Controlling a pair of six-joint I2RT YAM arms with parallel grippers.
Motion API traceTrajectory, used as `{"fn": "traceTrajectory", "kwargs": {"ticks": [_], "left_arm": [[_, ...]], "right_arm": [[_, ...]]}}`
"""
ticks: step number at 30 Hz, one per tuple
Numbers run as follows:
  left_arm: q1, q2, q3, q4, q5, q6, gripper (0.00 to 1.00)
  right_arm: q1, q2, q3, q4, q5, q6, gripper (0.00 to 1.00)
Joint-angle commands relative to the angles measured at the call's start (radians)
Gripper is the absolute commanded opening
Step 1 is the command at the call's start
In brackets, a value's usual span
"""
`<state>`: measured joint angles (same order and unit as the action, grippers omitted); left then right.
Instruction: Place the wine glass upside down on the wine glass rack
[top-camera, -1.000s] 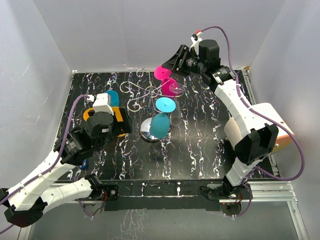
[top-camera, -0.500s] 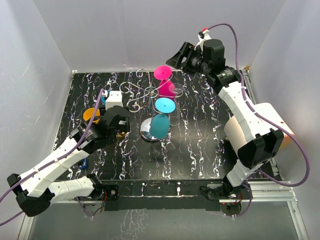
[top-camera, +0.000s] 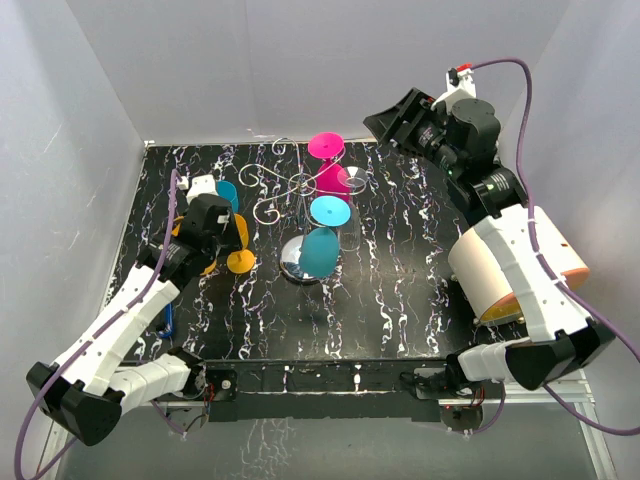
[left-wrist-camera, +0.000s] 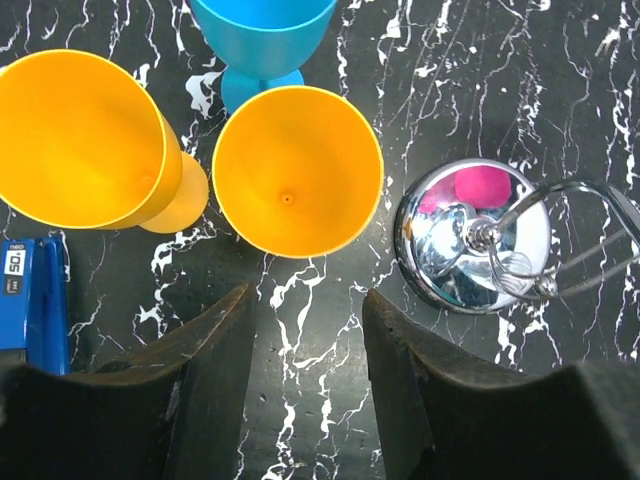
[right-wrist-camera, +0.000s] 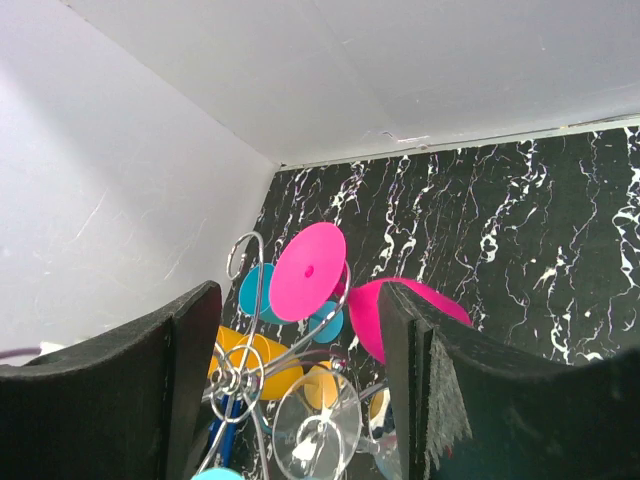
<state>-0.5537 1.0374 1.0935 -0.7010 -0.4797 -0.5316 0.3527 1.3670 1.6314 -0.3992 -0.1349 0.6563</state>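
Two orange glasses stand mouth up on the tabletop (top-camera: 400, 290) at the left of the overhead view. My left gripper (left-wrist-camera: 306, 300) hangs straight above them, fingers part open and holding nothing. In its wrist view a blue object (left-wrist-camera: 25, 290) lies at the left edge and the other orange glass (left-wrist-camera: 85, 140) fills the upper left. The orange wine glass (left-wrist-camera: 297, 170) sits at upper centre, lined up with the gap between my fingers. That alignment is why I judge it to be the one I am about to pick. Whether the two orange rims touch I cannot tell. A teal glass (left-wrist-camera: 262, 35) stands just beyond at the top edge, close enough that a careless descent could knock it. My target rests upright, so it will need turning over before it can hang.

Further right, the wine glass rack (top-camera: 300, 185) stands mid-frame on its chrome base (left-wrist-camera: 473, 235), near the orange pair. Its curled arms already carry a pink glass (top-camera: 325, 147), a hanging teal glass (top-camera: 330, 208) and a clear glass (top-camera: 350, 180). They hang by their feet with the bowls down, which is how mine must end up.

At the upper right of the overhead view my right gripper (top-camera: 395, 112) is raised high over the tabletop's far edge, open and empty. Its camera looks almost level over the rack. I judge it is drawing away to keep clear of the rack's arms.
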Motion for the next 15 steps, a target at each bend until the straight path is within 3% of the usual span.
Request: {"fn": "traceTrajectory", "kwargs": {"ticks": [1, 5, 15], "left_arm": [[0.122, 0.026, -0.014, 0.038, 0.129, -0.019, 0.44], [0.218, 0.050, -0.033, 0.035, 0.175, -0.079, 0.45], [0.244, 0.077, -0.098, 0.098, 0.194, -0.120, 0.44]], "right_arm": [[-0.003, -0.096, -0.059, 0.051, 0.043, -0.009, 0.62], [-0.003, -0.177, -0.124, 0.036, 0.070, -0.012, 0.62], [-0.003, -0.364, -0.245, 0.066, 0.154, -0.037, 0.61]]}}
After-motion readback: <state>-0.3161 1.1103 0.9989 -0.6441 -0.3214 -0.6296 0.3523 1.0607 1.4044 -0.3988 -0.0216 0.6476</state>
